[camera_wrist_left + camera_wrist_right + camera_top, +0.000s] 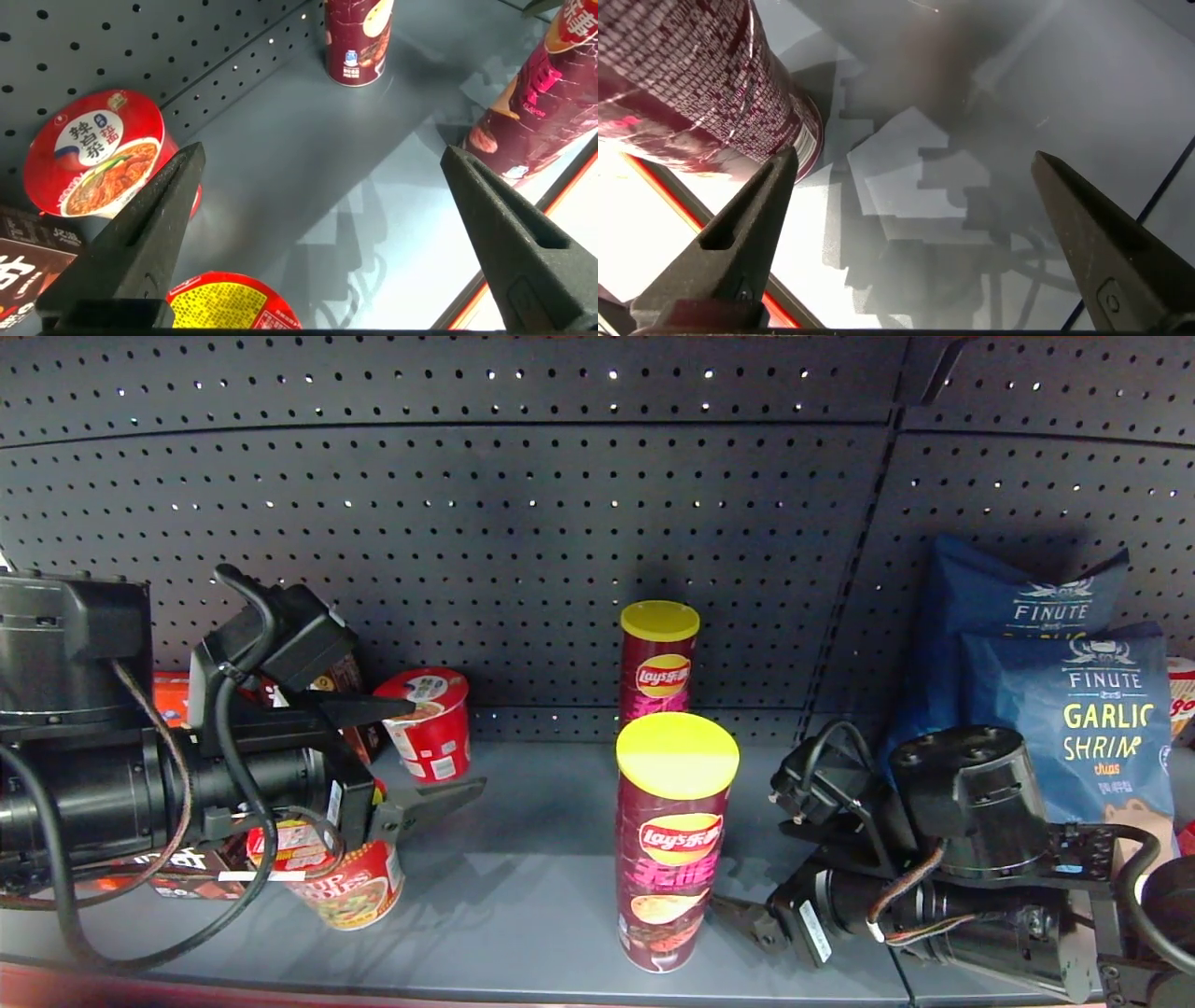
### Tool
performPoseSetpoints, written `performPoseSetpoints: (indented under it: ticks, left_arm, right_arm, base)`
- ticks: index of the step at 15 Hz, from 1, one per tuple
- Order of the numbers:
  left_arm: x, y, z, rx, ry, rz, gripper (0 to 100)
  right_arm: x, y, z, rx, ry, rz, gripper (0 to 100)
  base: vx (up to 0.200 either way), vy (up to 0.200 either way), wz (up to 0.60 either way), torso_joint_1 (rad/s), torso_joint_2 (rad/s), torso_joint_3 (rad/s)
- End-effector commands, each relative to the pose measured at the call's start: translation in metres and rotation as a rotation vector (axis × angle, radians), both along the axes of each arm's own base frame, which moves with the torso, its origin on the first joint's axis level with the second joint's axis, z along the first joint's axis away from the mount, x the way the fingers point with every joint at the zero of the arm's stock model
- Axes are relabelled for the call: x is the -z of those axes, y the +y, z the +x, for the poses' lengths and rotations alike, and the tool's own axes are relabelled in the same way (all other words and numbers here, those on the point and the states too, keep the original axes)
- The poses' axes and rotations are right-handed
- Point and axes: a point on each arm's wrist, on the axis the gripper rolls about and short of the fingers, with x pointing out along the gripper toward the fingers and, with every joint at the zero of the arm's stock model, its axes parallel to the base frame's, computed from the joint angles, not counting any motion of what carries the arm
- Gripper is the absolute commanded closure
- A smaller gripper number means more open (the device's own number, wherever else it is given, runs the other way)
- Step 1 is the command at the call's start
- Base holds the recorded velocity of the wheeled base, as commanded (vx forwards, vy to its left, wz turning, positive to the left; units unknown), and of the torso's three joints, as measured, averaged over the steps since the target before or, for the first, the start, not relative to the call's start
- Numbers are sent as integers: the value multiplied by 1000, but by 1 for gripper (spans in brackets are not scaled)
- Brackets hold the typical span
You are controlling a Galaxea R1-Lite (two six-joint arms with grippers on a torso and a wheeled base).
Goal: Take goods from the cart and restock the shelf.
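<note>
Here left tool point(322, 157) and right tool point(913, 161) gape, flanking the front can point(672, 840).

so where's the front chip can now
Head view: the front chip can stands centrally near the front edge of the shelf, ahead of the rear chip can, right gripper to its right.

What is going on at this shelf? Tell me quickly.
A two-armed robot is restocking the shelf. Both grippers are open and empty. The left gripper is by the red cup noodles. The right gripper is low beside the front chip canister, which stands upright near the shelf's edge. A rear chip canister stands behind it, with blue shrimp chip bags to the right.
</note>
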Motion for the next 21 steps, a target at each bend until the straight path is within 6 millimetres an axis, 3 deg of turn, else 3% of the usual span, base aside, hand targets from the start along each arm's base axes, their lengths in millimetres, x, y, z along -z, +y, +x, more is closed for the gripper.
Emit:
performPoseSetpoints:
  ticks: [1, 4, 8, 12, 13, 17, 21]
  left_arm:
    - [0, 0, 0, 0, 1, 0, 0]
    - [2, 2, 0, -7, 7, 4, 0]
    - [2, 3, 0, -10, 7, 4, 0]
    - [-2, 2, 2, -15, -8, -1, 0]
    - [-3, 2, 6, -18, -8, -2, 0]
    - [-4, 1, 8, -19, -12, -1, 0]
    - [-4, 2, 8, -26, -11, -1, 0]
  right_arm:
    - [1, 0, 0, 1, 1, -3, 0]
    - [-3, -7, 1, 25, -6, 7, 0]
    - [-22, -12, 31, 114, -65, 54, 0]
    - [-26, -14, 44, 147, -80, 66, 0]
    - [-29, -12, 62, 179, -96, 75, 0]
    - [-27, -1, 100, 242, -113, 90, 0]
    - [-23, 11, 119, 271, -113, 112, 0]
  base:
    - [0, 0, 0, 0, 0, 0]
    - [0, 0, 0, 0, 0, 0]
    - [0, 0, 0, 0, 0, 0]
    - [0, 0, 0, 0, 0, 0]
    - [0, 0, 0, 0, 0, 0]
    - [0, 0, 0, 0, 0, 0]
    - [0, 0, 0, 0, 0, 0]
